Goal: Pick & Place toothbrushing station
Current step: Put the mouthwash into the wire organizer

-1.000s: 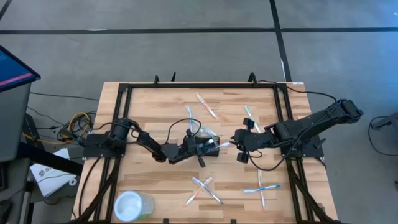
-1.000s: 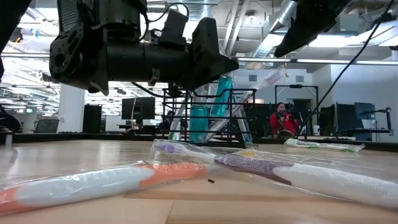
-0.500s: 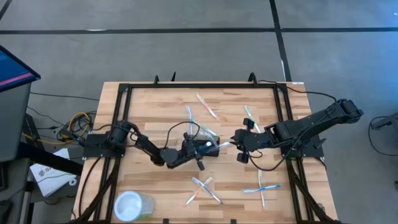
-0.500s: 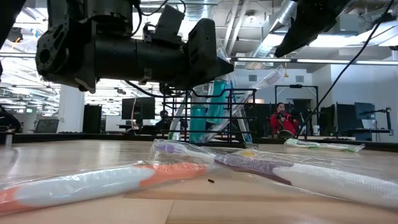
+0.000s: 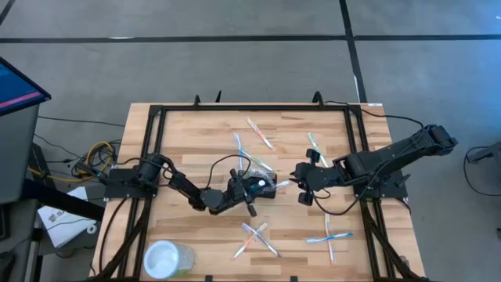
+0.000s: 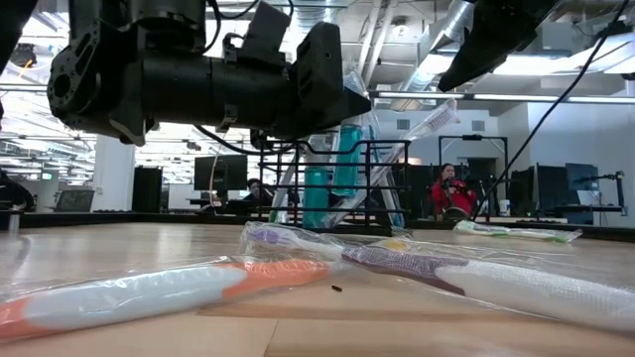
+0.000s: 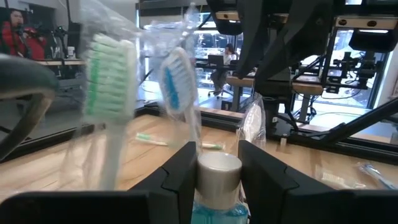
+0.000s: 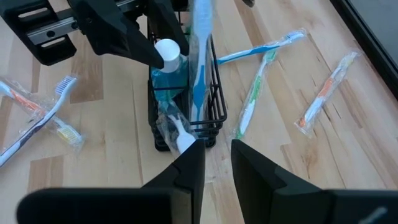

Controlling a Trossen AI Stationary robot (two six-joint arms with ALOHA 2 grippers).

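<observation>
Station: I log the toothbrushing station [image 8: 183, 102], a black wire caddy, standing upright near the middle of the table [image 5: 196, 133], holding a blue bottle with a white cap [image 8: 168, 53] and wrapped toothbrushes that stick out of its top.
Left gripper: my left gripper [image 5: 249, 190] sits at the caddy; in the left wrist view its two fingers [image 7: 180, 171] stand either side of the bottle's white cap, parted about the cap's width. I cannot tell whether they press on it.
Right gripper: my right gripper [image 5: 304, 186] hovers just beside the caddy on the right, apart from it. In its wrist view the fingers [image 8: 189, 168] show a narrow gap with nothing held between them.
Loose stock: wrapped toothbrushes lie scattered on the table; one crossed pair [image 5: 255, 238] at the near edge, another [image 5: 329, 237] to its right.
Cup: a clear round cup [image 5: 167, 258] stands at the near left corner, well apart from the caddy.
Background: a person in red [image 6: 453, 193] is seated in the room beyond.
</observation>
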